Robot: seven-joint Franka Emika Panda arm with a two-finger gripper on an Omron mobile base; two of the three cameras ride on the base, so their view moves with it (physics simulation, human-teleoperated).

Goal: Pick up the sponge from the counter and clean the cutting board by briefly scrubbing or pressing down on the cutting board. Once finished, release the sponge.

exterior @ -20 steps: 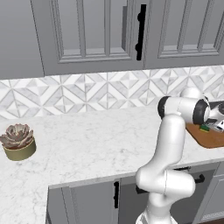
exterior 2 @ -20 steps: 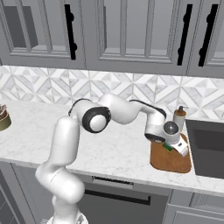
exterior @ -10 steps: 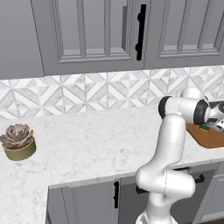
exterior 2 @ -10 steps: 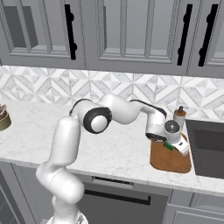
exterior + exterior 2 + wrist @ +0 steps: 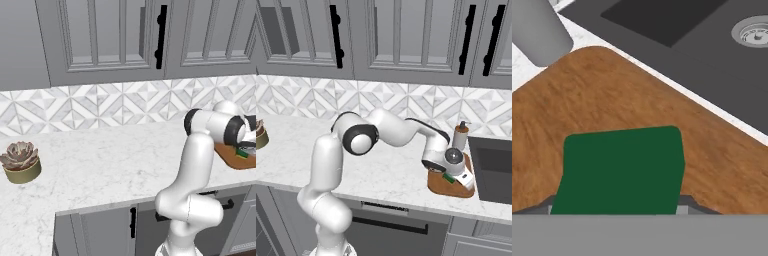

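Note:
The sponge (image 5: 622, 167) shows its dark green top low on the reddish-brown cutting board (image 5: 612, 90). My gripper (image 5: 619, 205) is shut on the sponge, which hides most of both fingers. In the right base view the gripper (image 5: 455, 172) reaches down over the cutting board (image 5: 451, 189) and holds the sponge (image 5: 448, 177) against the wood. In the left base view the sponge (image 5: 243, 152) and cutting board (image 5: 231, 154) lie at the far right edge of the counter (image 5: 110, 155).
A dark sink (image 5: 491, 167) with its drain (image 5: 754, 32) borders the board on the right. A soap bottle (image 5: 459, 136) stands just behind the board. A potted succulent (image 5: 20, 161) sits far left on the counter. Grey wall cabinets hang above.
The hand has moved slightly toward the front of the counter, bringing the sponge across the cutting board. Nothing else has moved.

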